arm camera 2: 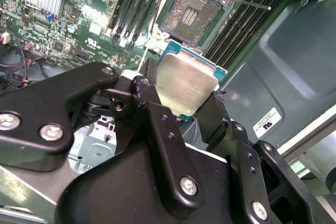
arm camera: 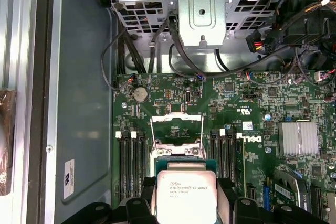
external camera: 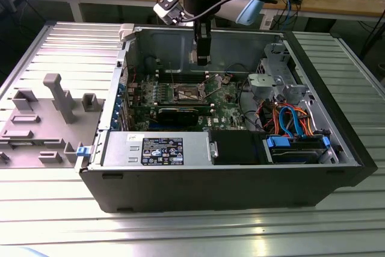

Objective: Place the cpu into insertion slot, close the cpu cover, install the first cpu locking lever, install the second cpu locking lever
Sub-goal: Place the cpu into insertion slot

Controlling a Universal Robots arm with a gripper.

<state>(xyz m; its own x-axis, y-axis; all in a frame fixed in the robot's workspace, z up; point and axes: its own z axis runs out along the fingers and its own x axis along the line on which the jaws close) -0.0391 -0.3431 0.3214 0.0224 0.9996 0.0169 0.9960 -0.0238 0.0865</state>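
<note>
Cpu (arm camera 2: 186,85), a pale silver-grey flat square chip, is pinched between the black gripper's (arm camera 2: 182,100) fingers above the empty dark square insertion slot (arm camera 2: 190,13) on the green circuit board (arm camera 2: 94,3), silvery frame-shaped cpu cover (arm camera: 177,117) raised; seating, cover closing and both locking levers (arm camera 2: 251,3) remain outstanding.

Black pincer (arm camera 2: 184,92) — apparently silver screws (arm camera 2: 189,185).

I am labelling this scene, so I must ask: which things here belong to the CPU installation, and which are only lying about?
Belonging to the job:
- cpu, clamped between the fingers of the gripper
- insertion slot, bare
- cpu cover, open

Only lying about:
- memory slots
- heatsink
- power supply
- blue and orange cables
- grey fixture outside the case
</note>
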